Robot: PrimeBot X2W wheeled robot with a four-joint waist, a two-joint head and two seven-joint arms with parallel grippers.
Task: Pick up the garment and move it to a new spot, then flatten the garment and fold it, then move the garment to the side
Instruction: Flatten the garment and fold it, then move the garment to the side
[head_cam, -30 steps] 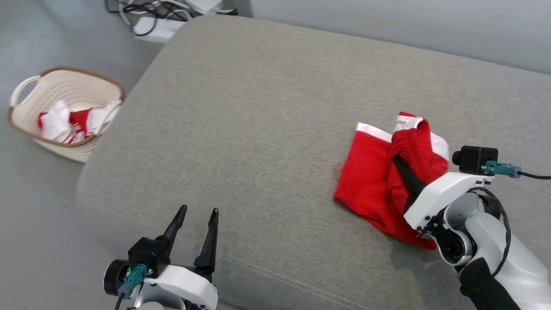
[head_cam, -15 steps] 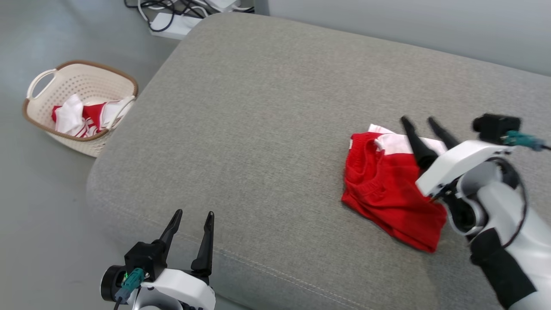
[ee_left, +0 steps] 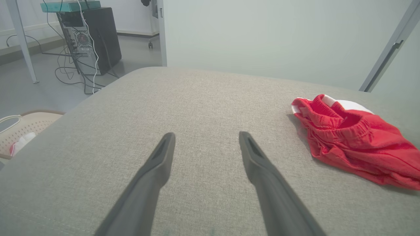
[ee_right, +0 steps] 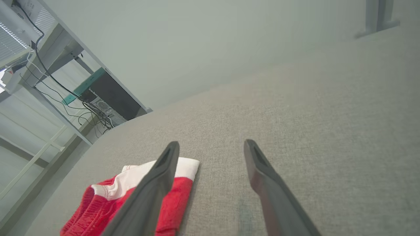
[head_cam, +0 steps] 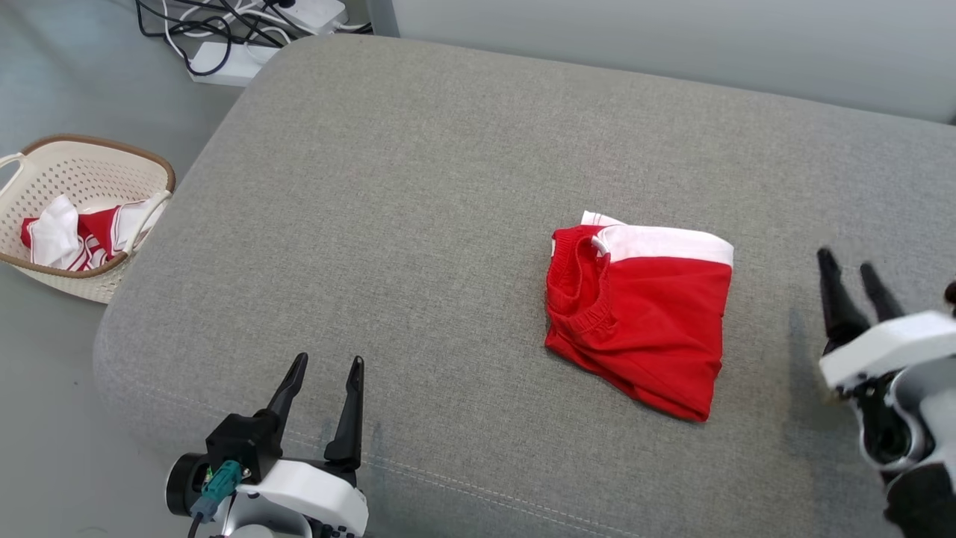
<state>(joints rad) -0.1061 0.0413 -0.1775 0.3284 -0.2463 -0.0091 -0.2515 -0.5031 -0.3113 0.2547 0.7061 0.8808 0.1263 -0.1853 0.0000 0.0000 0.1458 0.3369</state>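
A pale basket [head_cam: 112, 161] holding red and white clothes [head_cam: 75, 232] stands on the floor at the far left, beside the grey sofa seat [head_cam: 418, 209]. The left fingers [head_cam: 349, 411] stand apart over the seat's near edge, holding nothing. The garment [head_cam: 650, 321], red with a white band, lies folded on the seat right of the middle. Well to its right, the right fingers [head_cam: 835, 299] are spread apart and empty, clear of the cloth.

Head cam high over cushion [head_cam: 418, 187]; wrist cams low, close; garment [head_cam: 642, 314] in all 3.
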